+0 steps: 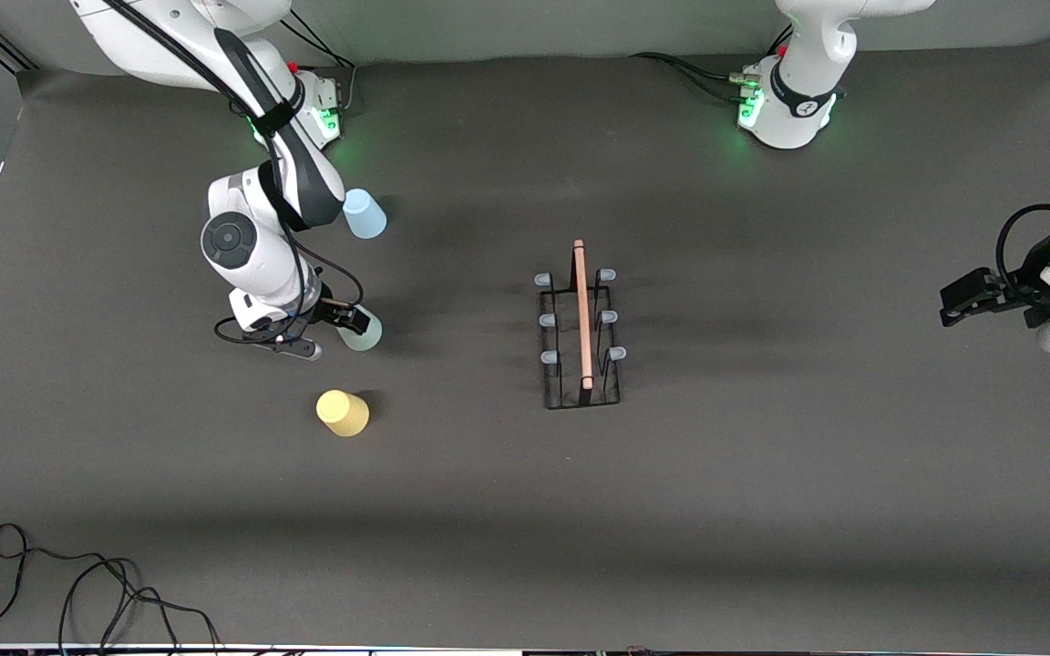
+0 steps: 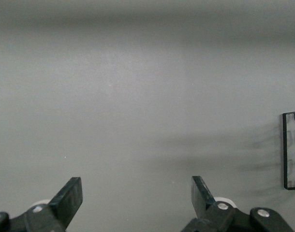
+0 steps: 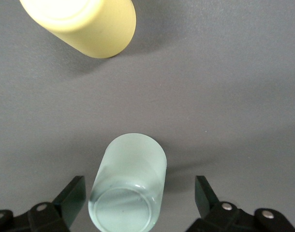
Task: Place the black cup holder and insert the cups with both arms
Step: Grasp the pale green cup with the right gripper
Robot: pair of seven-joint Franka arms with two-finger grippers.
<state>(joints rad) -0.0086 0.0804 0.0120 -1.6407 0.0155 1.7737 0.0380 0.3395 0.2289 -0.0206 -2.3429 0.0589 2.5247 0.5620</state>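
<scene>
The black cup holder (image 1: 581, 330) stands mid-table, a wire rack with a wooden rod handle and pale-capped pegs. A pale green cup (image 1: 366, 335) stands bottom up toward the right arm's end. My right gripper (image 1: 354, 326) is low around it, open. In the right wrist view the green cup (image 3: 129, 179) sits between the spread fingers (image 3: 74, 193) with gaps on both sides. The yellow cup (image 1: 343, 413) stands nearer the front camera, the light blue cup (image 1: 365, 214) farther from it. My left gripper (image 1: 961, 302) waits open over bare table at the left arm's end.
A corner of the holder's base (image 2: 292, 151) shows at the edge of the left wrist view. The yellow cup (image 3: 84, 24) is close to the green one. Loose black cables (image 1: 78, 592) lie at the table's front edge.
</scene>
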